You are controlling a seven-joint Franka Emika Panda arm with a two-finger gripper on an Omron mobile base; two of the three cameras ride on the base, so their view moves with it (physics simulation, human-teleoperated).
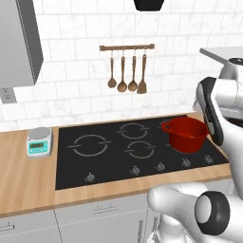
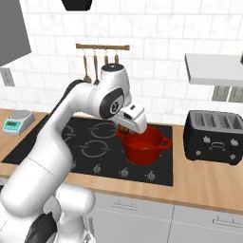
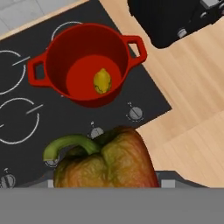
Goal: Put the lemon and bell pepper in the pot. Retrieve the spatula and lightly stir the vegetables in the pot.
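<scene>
One lemon (image 3: 102, 81) lies on the bottom of the pot (image 3: 87, 48), a little toward 3 o'clock from its middle in my hand view. It is small, yellow and rounded, with darker shading. The pot is round, bright red and smooth, with two small loop handles. It stands on the black glass cooktop (image 1: 109, 163), on the burner at the right front corner in the left base view.

I see the bell pepper (image 3: 107, 162) very close at 6 o'clock of the hand view, held in the gripper (image 2: 124, 129) above the cooktop and near the pot rim; the gripper is closed around it. Its skin is lumpy, mottled olive green and orange with some red, and the curved stem is green.

I cannot read any writing. The kitchen scale (image 1: 39, 142) has a small display, but it is too small to read.

On a wooden rail on the white tiled wall hang three round spoons and the spatula (image 1: 142, 76), which is brown wood with a flared flat blade, at the right end. The surface (image 1: 23, 180) is light wood. A black toaster (image 2: 213, 136) stands on it at 3 o'clock from the pot in the right base view.
</scene>
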